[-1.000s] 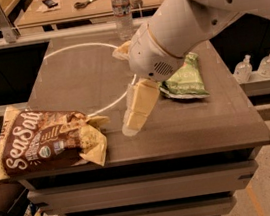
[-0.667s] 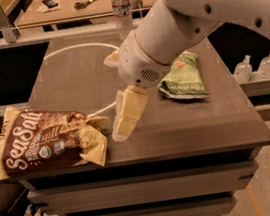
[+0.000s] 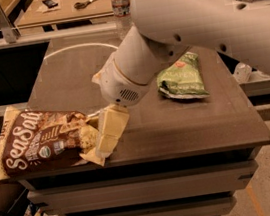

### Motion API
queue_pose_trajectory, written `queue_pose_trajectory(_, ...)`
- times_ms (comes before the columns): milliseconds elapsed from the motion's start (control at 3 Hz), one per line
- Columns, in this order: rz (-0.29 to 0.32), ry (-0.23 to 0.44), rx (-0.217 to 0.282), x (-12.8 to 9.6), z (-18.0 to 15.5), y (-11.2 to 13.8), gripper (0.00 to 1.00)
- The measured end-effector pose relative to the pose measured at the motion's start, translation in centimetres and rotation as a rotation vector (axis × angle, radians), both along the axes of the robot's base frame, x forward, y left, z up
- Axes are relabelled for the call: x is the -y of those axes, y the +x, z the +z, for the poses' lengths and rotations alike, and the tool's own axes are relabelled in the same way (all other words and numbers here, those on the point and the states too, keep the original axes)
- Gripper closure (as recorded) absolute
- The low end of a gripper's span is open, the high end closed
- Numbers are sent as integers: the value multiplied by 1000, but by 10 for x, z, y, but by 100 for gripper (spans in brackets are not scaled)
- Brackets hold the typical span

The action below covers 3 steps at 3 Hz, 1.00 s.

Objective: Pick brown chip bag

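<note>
A white robot arm is reaching down across a dark brown wooden surface [image 3: 188,127]. Its cream-coloured gripper [image 3: 106,143] has been swinging over from mid-surface during the last second. It is now hovering just above the right end of the large crinkly dark-brown chip bag with white "Sea Salt" lettering [image 3: 44,144], which is overhanging the surface's front corner at the view's left. The gripper is open. The approach is looking nearly finished, with the grasp probably coming next. A smaller green chip bag [image 3: 181,77] is lying well apart.

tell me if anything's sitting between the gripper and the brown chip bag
Nothing visible does. The gripper is right at the right end of the brown chip bag, near the table's front left edge. The green chip bag lies on the far side of the arm, out of the way.
</note>
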State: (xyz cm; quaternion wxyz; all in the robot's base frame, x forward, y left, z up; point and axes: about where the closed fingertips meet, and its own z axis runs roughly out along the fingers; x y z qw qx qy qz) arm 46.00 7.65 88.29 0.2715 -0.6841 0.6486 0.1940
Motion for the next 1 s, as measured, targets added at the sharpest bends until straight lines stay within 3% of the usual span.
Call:
queue_pose_trajectory(667, 19, -71, -25, -51, -22, -16, 0)
queue_pose_trajectory(1000, 74, -98, -65, -89, -39, -23, 0)
